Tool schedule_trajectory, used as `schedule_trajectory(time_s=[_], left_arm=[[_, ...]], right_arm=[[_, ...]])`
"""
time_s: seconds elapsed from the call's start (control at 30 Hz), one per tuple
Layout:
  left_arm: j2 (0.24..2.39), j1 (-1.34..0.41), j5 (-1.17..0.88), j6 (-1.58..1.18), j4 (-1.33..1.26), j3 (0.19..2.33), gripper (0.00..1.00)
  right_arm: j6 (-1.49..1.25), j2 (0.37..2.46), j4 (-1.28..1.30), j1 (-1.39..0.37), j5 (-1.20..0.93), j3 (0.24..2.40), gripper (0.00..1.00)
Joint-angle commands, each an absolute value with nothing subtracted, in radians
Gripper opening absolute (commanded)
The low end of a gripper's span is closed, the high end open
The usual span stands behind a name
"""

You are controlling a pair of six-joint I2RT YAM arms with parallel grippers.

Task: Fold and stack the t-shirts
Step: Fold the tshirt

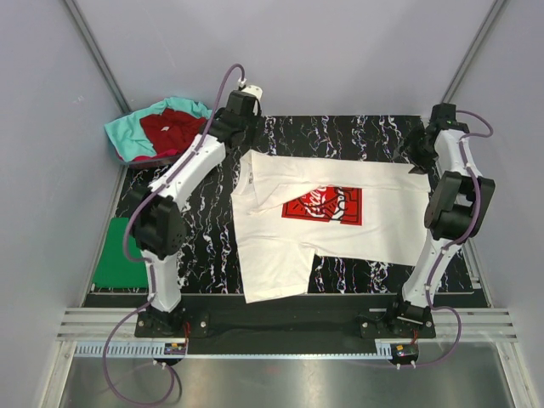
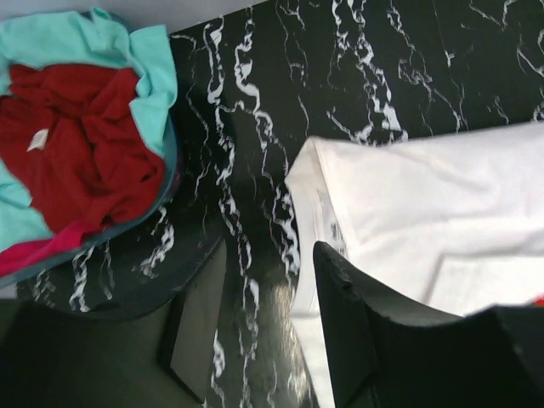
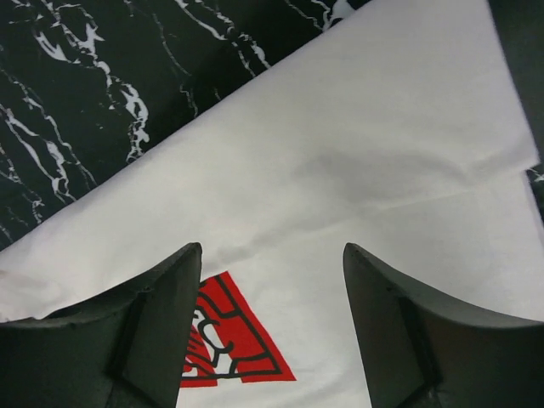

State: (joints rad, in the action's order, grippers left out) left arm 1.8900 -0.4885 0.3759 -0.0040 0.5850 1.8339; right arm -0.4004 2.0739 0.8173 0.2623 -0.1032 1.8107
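Beneath right hand (image 3: 272,255) | white t-shirt (image 3: 340,170) flat on table (image 3: 85,85) | not gripped

Five t-shirts (image 1: 323,212), two arms (image 1: 183,170)

White t-shirt (image 1: 272,246): plain white, 1 red rectangular chest print (image 1: 322,206) with white lettering and black outlines. Table surface (image 1: 365,140): black with white marble veining. Teal t-shirt (image 1: 127,140): plain. Dark red t-shirt (image 1: 170,129): plain. Green t-shirt (image 1: 119,255): plain.

Marbled table (image 1: 357,136): white t-shirt (image 1: 272,246) spread out (red print (image 1: 323,206) up)
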Motion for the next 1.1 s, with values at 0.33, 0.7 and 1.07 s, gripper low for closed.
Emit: schedule_trajectory(time_s=[0.33,0.7,1.07], left_arm=[[2.236,-0.385,0.162,-0.066,0.272,1.988,0.43],[2.401,-0.357,0.224,-0.207,0.239,2.095,0.45],[2.464,-0.328,0.157,-0.360,0.341,2.158,0.43]], right_arm=[[-0.411,2.183,0.853,0.268,-0.199,1.942,0.68],[-0.354,2.175,0.839,0.268,-0.167,1.914,0.67],[-0.350,2.220,0.839,0.268,-0.155,1.928,0.67]])
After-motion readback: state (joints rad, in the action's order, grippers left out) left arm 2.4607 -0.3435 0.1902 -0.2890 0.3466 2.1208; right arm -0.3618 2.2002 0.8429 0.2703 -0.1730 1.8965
